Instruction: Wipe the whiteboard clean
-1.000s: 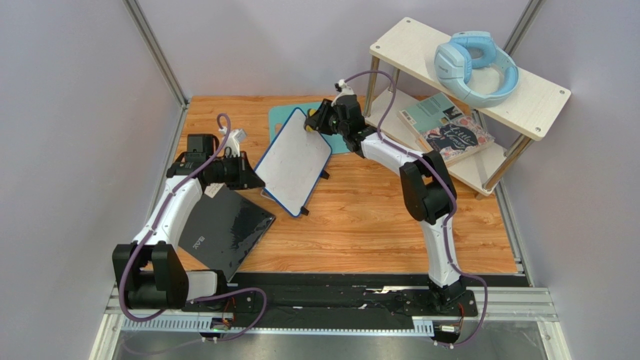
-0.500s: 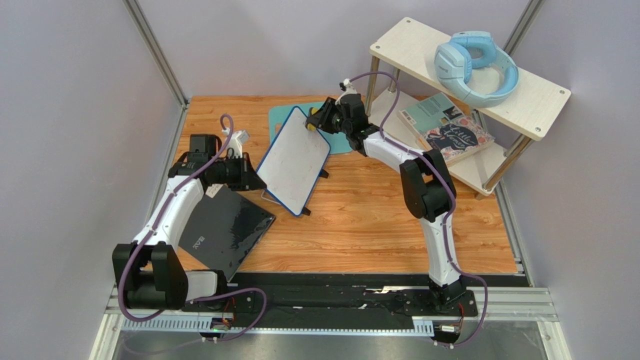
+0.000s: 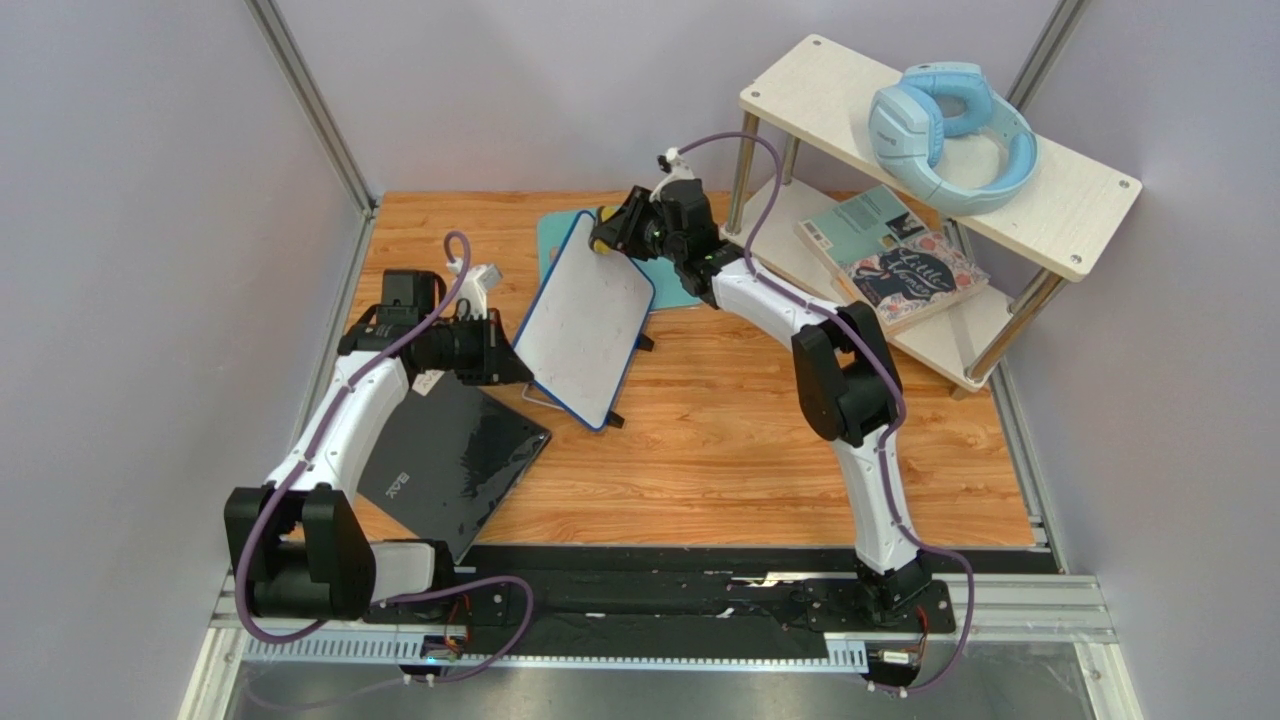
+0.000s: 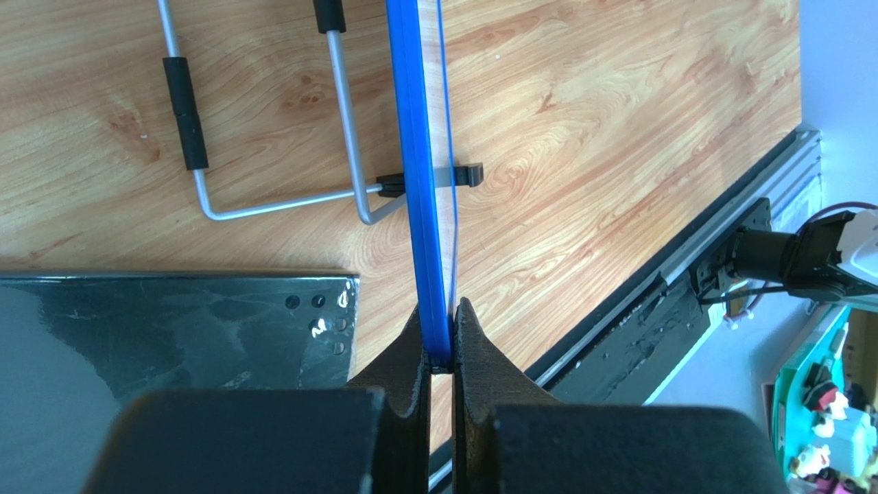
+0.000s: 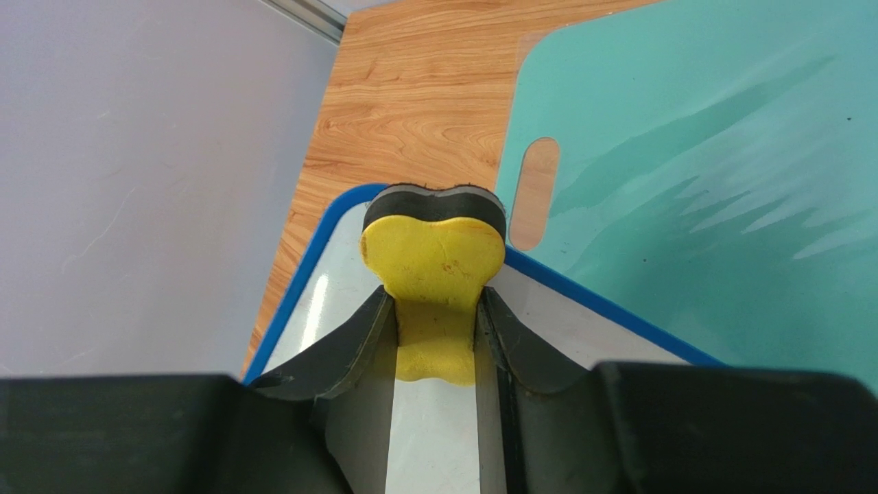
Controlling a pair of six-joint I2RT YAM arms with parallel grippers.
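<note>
Over the wooden surface [image 3: 721, 435], left of centre, we hold the whiteboard [image 3: 586, 323] tilted: our left claw [image 4: 441, 340] pinches its blue edge to steady it, so our right claw [image 5: 438, 309], clamped on a yellow eraser [image 5: 433, 252], can wipe the far corner.

Soft, even light fills all three views, leaving only faint shadows on the wood-grain table [image 3: 721, 435]. The glossy black flat slab [image 3: 451, 458] carries pale mottled reflections, and the teal mat with a handle slot [image 5: 721, 154] shows streaks of glare. The left end effector [image 4: 440, 324] and right end effector [image 5: 437, 304] blur near the bottom edges of the wrist views.
</note>
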